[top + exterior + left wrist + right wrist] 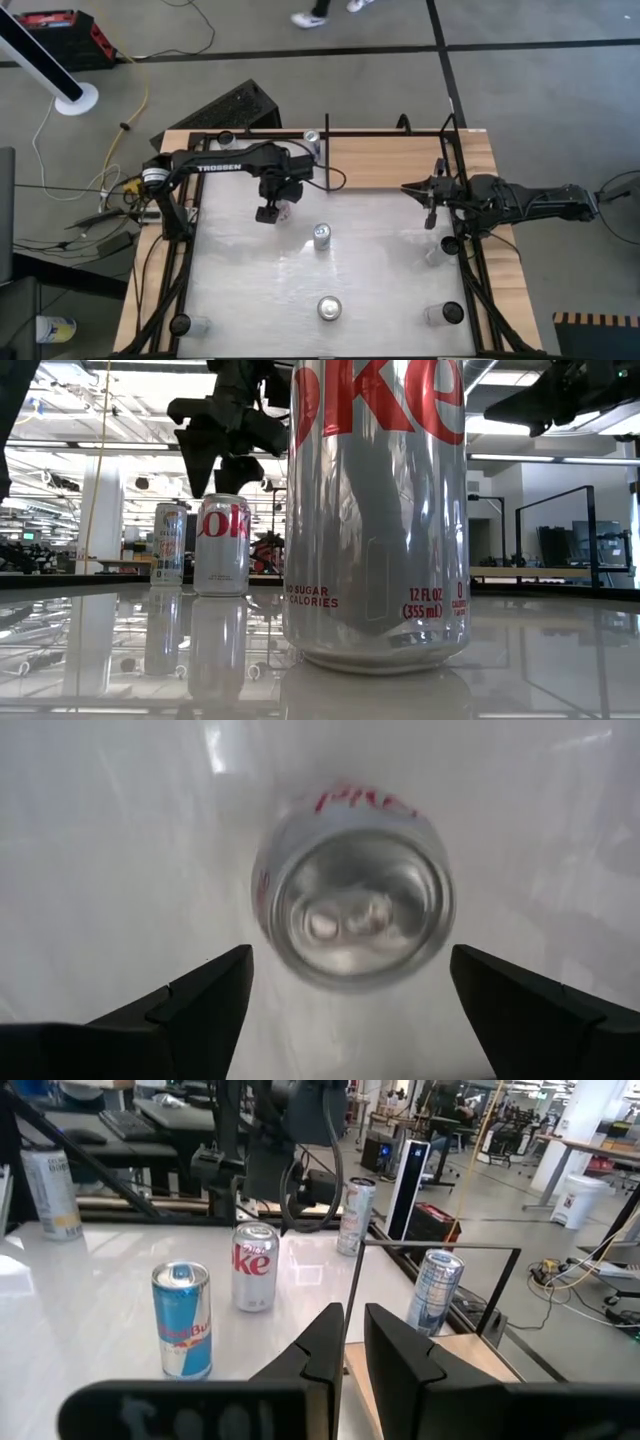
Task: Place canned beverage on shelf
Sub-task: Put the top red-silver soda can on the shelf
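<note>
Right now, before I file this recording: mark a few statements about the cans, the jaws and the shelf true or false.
1. The left gripper has its jaws open around a Diet Coke can. True.
2. The right gripper holds a can. False: its jaws are shut on nothing, near the right end of the shelf.
3. A Red Bull can stands upright on the white tabletop. True.
4. The Diet Coke can at the left gripper stands on the shelf. False: it stands on the white tabletop.
5. The front Diet Coke can lies on its side. False: it stands upright.
</note>
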Controlling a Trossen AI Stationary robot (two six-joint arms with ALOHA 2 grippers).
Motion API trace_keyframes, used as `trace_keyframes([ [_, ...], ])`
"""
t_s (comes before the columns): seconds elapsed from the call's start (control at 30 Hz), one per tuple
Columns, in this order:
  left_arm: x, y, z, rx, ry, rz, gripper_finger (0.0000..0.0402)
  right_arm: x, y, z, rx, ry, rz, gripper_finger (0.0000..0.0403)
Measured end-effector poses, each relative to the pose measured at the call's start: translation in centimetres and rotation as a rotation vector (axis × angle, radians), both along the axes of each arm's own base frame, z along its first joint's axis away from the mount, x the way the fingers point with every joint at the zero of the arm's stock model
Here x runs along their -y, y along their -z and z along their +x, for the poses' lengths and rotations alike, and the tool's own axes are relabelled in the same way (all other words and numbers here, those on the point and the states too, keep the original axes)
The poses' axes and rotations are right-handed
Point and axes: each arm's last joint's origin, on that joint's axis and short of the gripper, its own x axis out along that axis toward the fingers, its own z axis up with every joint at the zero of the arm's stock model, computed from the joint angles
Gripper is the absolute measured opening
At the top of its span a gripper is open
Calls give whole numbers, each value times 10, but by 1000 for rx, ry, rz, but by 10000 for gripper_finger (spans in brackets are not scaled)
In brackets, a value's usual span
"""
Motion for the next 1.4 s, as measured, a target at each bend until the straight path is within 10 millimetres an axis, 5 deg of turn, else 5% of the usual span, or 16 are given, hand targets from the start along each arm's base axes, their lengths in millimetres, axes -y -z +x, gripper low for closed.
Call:
trace_keyframes([
  [0.37,8,-49,-46,48,-170,75,322,0,-6,6,63,-1,18,71],
  [0.7,19,-87,-99,664,-285,225,323,-3,-45,62,-41,-37,-91,87],
  [1.03,42,-48,-132,1114,-198,235,323,-2,-91,157,-115,-29,-118,169],
  [1.4,45,6,-148,1041,-280,245,323,11,-71,267,-377,-103,-13,269],
])
